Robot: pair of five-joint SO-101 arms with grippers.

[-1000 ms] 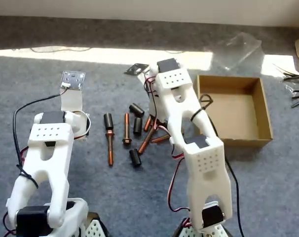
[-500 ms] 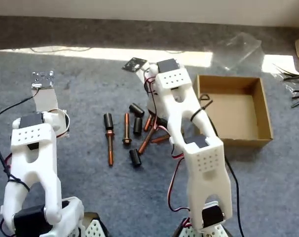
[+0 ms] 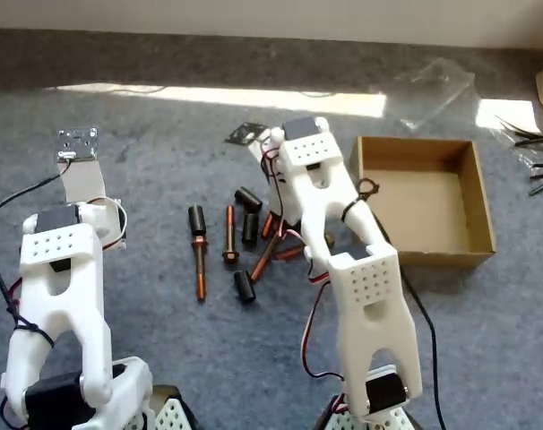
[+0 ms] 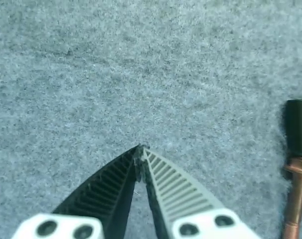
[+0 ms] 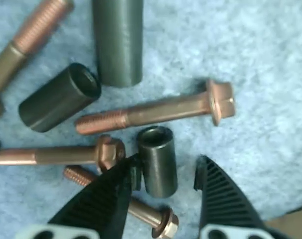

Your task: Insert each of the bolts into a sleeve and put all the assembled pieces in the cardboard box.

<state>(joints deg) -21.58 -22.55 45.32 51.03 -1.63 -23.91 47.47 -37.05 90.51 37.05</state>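
Note:
Several copper bolts and dark sleeves lie on the grey carpet between the two arms. My right gripper [image 5: 166, 169] is open, low over the pile, with an upright-looking dark sleeve [image 5: 157, 160] between its fingers. Around it lie a bolt [image 5: 156, 110], another bolt [image 5: 61, 155] and two more sleeves [image 5: 59, 97] [image 5: 118, 40]. My left gripper [image 4: 139, 149] is shut and empty over bare carpet. Beside it a sleeve [image 4: 298, 127] lies end to end with a bolt [image 4: 296, 194]; the same pair [image 3: 198, 246] sits left of the pile. The cardboard box [image 3: 473, 193] stands empty at the right.
A loose bolt [image 3: 229, 233] and sleeves [image 3: 247, 199] [image 3: 245, 286] lie left of the right arm [image 3: 366, 296]. The left arm [image 3: 65, 260] stands at the far left. A clear plastic bag [image 3: 433, 85] lies behind the box, and black ties [image 3: 540, 170] at the right edge.
The left arm swung left, away from the bolts, and then stayed still. The right arm shifted slightly over the pile.

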